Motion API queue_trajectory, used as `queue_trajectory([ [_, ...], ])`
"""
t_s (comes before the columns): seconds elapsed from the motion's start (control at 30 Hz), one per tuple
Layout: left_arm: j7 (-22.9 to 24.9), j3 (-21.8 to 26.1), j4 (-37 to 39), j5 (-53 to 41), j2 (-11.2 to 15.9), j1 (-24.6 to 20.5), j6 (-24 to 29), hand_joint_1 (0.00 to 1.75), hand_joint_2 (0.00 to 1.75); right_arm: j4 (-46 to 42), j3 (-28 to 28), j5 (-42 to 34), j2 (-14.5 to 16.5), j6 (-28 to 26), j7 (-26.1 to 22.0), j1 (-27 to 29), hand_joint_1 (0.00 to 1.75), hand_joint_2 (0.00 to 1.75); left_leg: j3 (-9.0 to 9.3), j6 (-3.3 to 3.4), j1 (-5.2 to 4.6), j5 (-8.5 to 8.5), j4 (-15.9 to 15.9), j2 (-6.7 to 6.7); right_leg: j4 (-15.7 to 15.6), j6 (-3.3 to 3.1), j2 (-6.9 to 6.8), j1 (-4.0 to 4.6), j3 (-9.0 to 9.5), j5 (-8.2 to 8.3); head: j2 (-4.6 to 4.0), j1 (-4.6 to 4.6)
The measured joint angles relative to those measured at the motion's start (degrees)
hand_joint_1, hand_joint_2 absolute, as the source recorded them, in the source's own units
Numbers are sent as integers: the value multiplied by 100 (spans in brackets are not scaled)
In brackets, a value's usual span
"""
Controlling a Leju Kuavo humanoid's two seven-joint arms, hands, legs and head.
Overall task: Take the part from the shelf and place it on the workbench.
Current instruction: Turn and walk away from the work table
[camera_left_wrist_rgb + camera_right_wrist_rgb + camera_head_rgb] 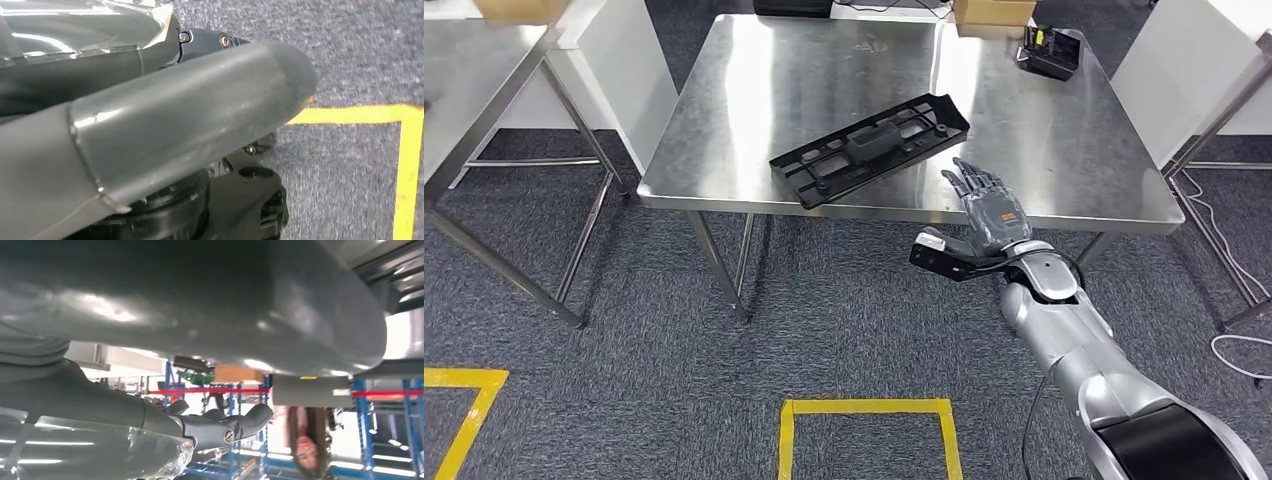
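Part (871, 149), a long black plastic frame with cut-outs, is seen lying flat and slantwise on the steel counter (1044, 140), centre of the head frame, its lower end near the counter's front edge; nothing is seen gripping it. Right hand (987, 208) is held just right of and below the part, over the counter's front edge, apart from the part; its fingers (970, 181) are extended toward the part, spread slightly, with nothing held. Left hand (165, 135) is recorded close up in the left wrist view over grey carpet (350, 45) and yellow floor tape (406, 170); whether its fingers are apart or together cannot be told. A small black box (1050, 51) with yellow detail is noted at the counter's far right corner, upper right of frame; a second steel table (464, 80) stands at upper left.
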Motion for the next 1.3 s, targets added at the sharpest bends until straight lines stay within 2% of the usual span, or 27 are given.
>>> queue_trajectory([
  [0.03, 1, 0, 0, -1, 0, 2, 0, 0, 0, -3, 0, 0, 2, -1, 0, -1, 0, 0, -3, -22, -17, -7, 10, 35, -66, -46, 2, 18, 25, 11, 0, -3],
  [0.07, 2, 0, 0, -1, -1, 3, 0, 0, 0, -3, 1, 1, 3, -1, 0, 3, 0, 0, -4, -44, -23, -10, 17, 78, -61, -83, 76, 22, 24, 31, 0, -5],
  [0.1, 3, 0, 0, -1, 0, 4, 0, 0, 0, -3, 1, 1, 1, -1, 0, 9, 0, 0, -12, -67, -16, -25, 29, 102, -62, -120, 130, -11, 19, 46, 0, -7],
  [0.17, 4, 0, 0, -1, -1, 5, 0, 0, 0, -4, 1, 2, -4, -1, 1, 9, 0, 0, -80, -127, 16, -191, 215, 1, -76, -191, 235, -55, 18, 82, 0, -17],
  [0.27, 4, 0, 0, -1, 0, 10, 0, 0, 0, -4, 1, 2, 15, -1, 2, 14, 0, 0, -517, -211, 58, -770, 1252, -270, -76, -276, 394, -68, -7, 118, 0, -44],
  [0.3, 4, 0, 0, -1, 2, 10, 0, 0, 0, -3, 1, 3, 23, -1, 1, 26, 0, 0, -659, -225, 65, -879, 1564, -296, -71, -284, 459, -66, -18, 124, 0, -46],
  [0.33, 5, 0, 0, -1, 3, 11, 0, 0, 0, -3, 1, 4, 26, -1, 1, 37, 0, 0, -715, -228, 70, -875, 1684, -305, -64, -288, 525, -64, -26, 128, 0, -46],
  [0.37, 5, 0, 0, 0, 3, 11, 0, 0, 0, -3, 1, 4, 27, -1, 1, 44, 0, 0, -655, -223, 76, -755, 1571, -317, -55, -286, 594, -63, -30, 129, 0, -46],
  [0.4, 7, 0, 0, 0, 3, 11, 0, 0, 0, -3, 1, 3, 27, -1, 1, 46, 0, 0, -491, -208, 86, -555, 1250, -360, -44, -284, 665, -63, -31, 131, 0, -46],
  [0.47, 9, 0, 0, -1, 5, 11, 0, 0, 0, -4, 1, 2, 29, -1, 2, 39, 0, 0, -95, -169, 120, -231, 474, -620, -20, -266, 802, -54, -51, 139, 0, -40],
  [0.53, 13, -1, 0, -3, 6, 11, 0, 0, 0, -4, 1, 3, 39, -1, 2, 30, 0, 0, 70, -144, 125, -159, 126, -788, -13, -210, 927, -58, -106, 172, 1, -39],
  [0.6, 15, -2, 1, -4, 2, 10, 0, 0, 0, -4, -1, 6, 30, -1, 2, 31, 0, 0, 71, -111, 109, -136, 90, -672, -38, -127, 1045, -56, -163, 220, 1, -47],
  [0.63, 15, -2, 1, -4, -3, 6, 0, 0, 0, -4, -2, 7, 17, -2, 2, 31, 0, 0, 82, -79, 112, -105, 52, -598, -19, -100, 988, -49, -204, 214, 1, -47],
  [0.7, 15, -1, 2, -3, -13, -1, 0, 0, 0, -4, -3, 5, -7, -4, 2, 14, 0, 0, 93, -8, 125, -43, -27, -446, 310, -103, 675, -16, -402, 41, 0, -12],
  [0.73, 15, -2, 2, -2, -13, -1, 0, 0, 0, -4, -2, 4, -6, -5, 2, 9, 0, 0, 88, 10, 115, -29, -41, -373, 663, -126, 492, -24, -572, -125, 0, 6],
  [0.77, 15, -2, 2, -2, -14, 3, 0, 0, 0, -4, -2, 3, -5, -5, 2, 11, 0, 0, 74, 21, 108, -25, -42, -296, 1085, -140, 401, -27, -765, -299, 0, 23],
  [0.8, 15, -2, 2, -2, -14, 6, 0, 0, 0, -4, -2, 2, -3, -5, 2, 23, 0, 0, 64, 21, 102, -24, -41, -215, 1445, -133, 371, -34, -919, -427, 0, 26],
  [0.83, 15, -2, 2, -2, -14, 7, -1, 0, 0, -3, -2, 3, -2, -5, 2, 39, 0, 0, 57, 21, 99, -24, -40, -133, 1637, -106, 357, -39, -980, -483, 0, 29],
  [0.87, 15, -2, 2, -3, -15, 6, -2, 0, 0, -3, -2, 3, -2, -5, 2, 50, 0, 0, 53, 19, 98, -24, -38, -55, 1584, -64, 337, -45, -914, -451, 0, 33],
  [0.9, 15, -1, 2, -3, -16, 5, -3, 0, 0, -3, -2, 3, -3, -5, 2, 54, 0, 0, 56, 16, 98, -26, -35, 19, 1288, -17, 290, -50, -722, -344, 0, 35],
  [0.97, 15, -1, 2, -4, -19, 1, -7, 0, 0, -5, -2, 2, -2, -5, 2, 33, 0, 0, 68, -13, 77, -41, -23, 153, 422, 26, 18, -33, -205, -93, 0, 42],
  [1.03, 13, -2, 2, -4, -19, -1, -10, 0, 0, -6, -1, 7, 5, -5, 2, 8, 0, 0, 80, -69, 36, -55, -7, 268, -48, -25, -157, 15, 49, 29, 0, 39],
  [1.1, 11, -2, 2, -7, -19, -2, -16, 0, 0, -6, -1, 15, -2, -5, 2, 7, 0, 0, 89, -118, 22, -63, 0, 388, -82, -91, -49, 28, 35, 55, 0, 25],
  [1.13, 11, -2, 2, -8, -19, -5, -18, 0, 0, -8, -1, 19, -7, -6, 2, 10, 0, 0, 83, -148, 38, -95, 25, 373, -87, -118, 22, -7, 31, 71, 0, 21],
  [1.2, 9, -2, 3, -9, -20, -5, -21, 0, 0, -11, -1, 25, 1, -7, 4, 2, 0, 0, -34, -203, 78, -336, 330, 105, -101, -208, 161, -77, 23, 109, 0, -1],
  [1.27, 7, -2, 4, -10, -20, 8, -22, 0, 0, -14, 1, 31, 32, -7, 7, -3, 0, 0, -344, -237, 97, -751, 1055, -234, -99, -279, 300, -89, 5, 133, 0, -26],
  [1.3, 7, -2, 4, -11, -20, 16, -22, 0, 0, -14, 2, 32, 49, -7, 6, 5, 0, 0, -515, -247, 98, -907, 1431, -303, -95, -294, 376, -81, -4, 139, 0, -34],
])
